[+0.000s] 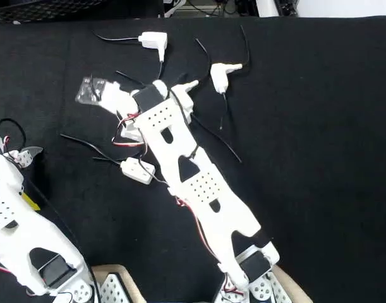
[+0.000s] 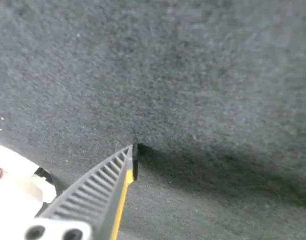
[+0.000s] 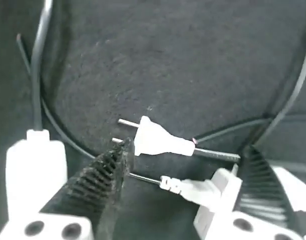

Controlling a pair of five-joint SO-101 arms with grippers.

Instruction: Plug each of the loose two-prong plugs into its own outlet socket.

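In the high view the right arm [image 1: 193,177] lies across the black worktop [image 1: 319,158] toward the upper middle, with an outlet socket [image 1: 137,170] just beside it at centre left. In the left wrist view the left gripper [image 2: 128,157] meets the bare worktop at lower centre, and it is wide open. In the right wrist view the right gripper [image 3: 185,150] stands wide around a two-prong plug [image 3: 160,141] lying flat at centre. If it closes on the cable [image 3: 218,156] or the prongs, I think the plug could twist and miss its socket.
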